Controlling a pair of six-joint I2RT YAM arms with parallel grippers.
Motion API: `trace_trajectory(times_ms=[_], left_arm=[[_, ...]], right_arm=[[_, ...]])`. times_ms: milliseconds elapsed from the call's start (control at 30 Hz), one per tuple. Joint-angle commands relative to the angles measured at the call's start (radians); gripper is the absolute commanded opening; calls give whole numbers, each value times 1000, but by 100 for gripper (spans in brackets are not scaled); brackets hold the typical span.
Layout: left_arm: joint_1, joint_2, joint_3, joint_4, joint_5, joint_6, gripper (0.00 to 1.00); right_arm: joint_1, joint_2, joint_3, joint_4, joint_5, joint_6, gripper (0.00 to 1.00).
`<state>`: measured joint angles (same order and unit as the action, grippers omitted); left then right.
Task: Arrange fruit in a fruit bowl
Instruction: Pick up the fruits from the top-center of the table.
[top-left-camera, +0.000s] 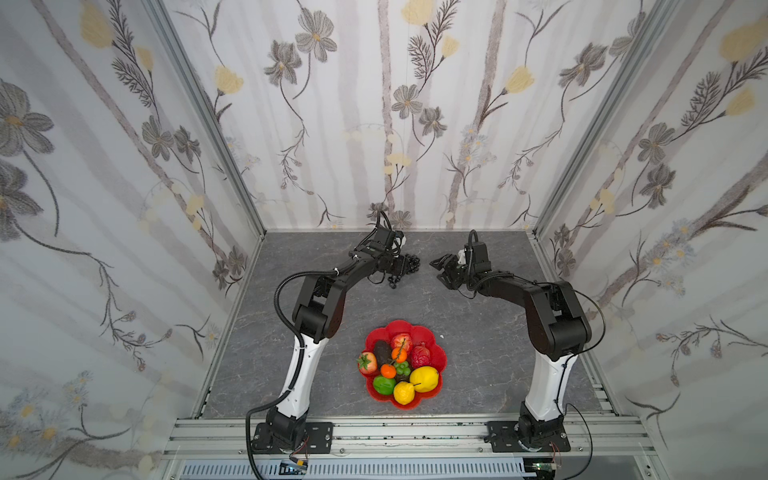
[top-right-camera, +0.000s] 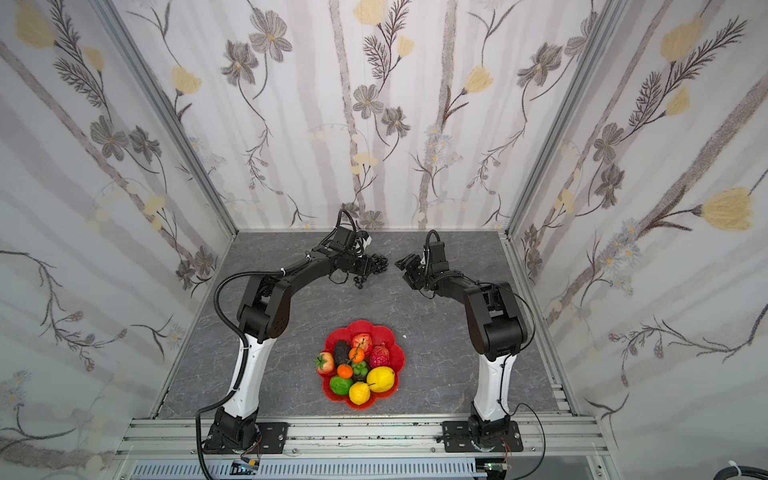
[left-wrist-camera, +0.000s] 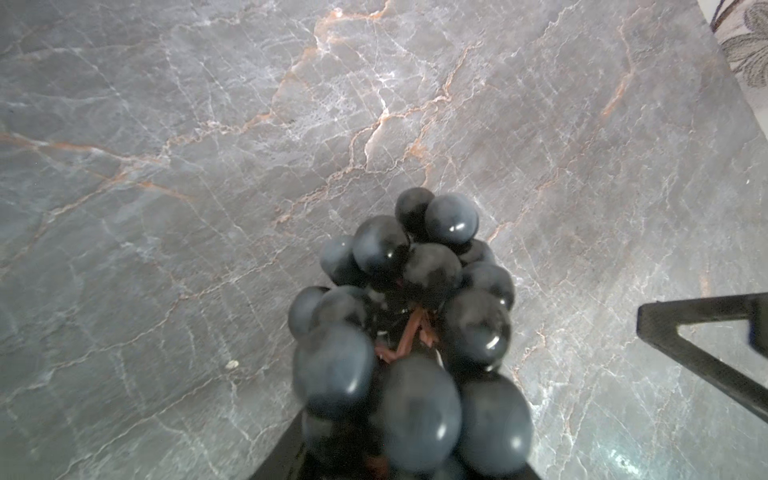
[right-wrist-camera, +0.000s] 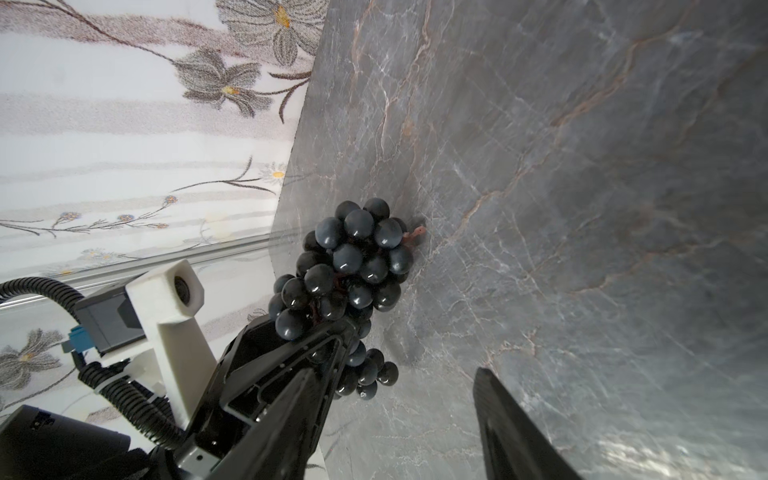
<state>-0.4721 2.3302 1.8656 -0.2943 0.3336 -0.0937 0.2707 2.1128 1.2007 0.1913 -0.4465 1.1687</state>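
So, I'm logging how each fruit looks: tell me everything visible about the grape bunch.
The grapes are one bunch of many small, round, glossy blue-black balls, plastic-looking, on a reddish-brown stem poking out at one end. The bunch lies on the grey marbled table near the back wall, far from the red bowl. The left gripper reaches into the bunch, with grapes on both sides of a finger; whether it is clamped cannot be told.

Grey marbled tabletop (top-left-camera: 478, 316) veined white and rust; glossy red bowl (top-left-camera: 434, 338); dusty blue-black grapes (left-wrist-camera: 415, 291); pale striped walls (top-left-camera: 353, 124), grey and yellow flowers.
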Motion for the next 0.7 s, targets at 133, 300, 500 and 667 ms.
trace_trajectory(times_ms=[133, 300, 500, 667], left_arm=[[-3, -125, -128, 162, 26, -75, 43], [-6, -212, -228, 225, 49, -117, 42], [-29, -307, -313, 215, 35, -129, 38], [-53, -382, -394, 218, 38, -142, 36]], right_arm=[[-3, -114, -98, 66, -21, -44, 64], [-5, -211, -175, 51, -12, -81, 65], [-8, -318, -252, 0, -10, -149, 65], [-9, -394, -334, -38, -11, -202, 65]])
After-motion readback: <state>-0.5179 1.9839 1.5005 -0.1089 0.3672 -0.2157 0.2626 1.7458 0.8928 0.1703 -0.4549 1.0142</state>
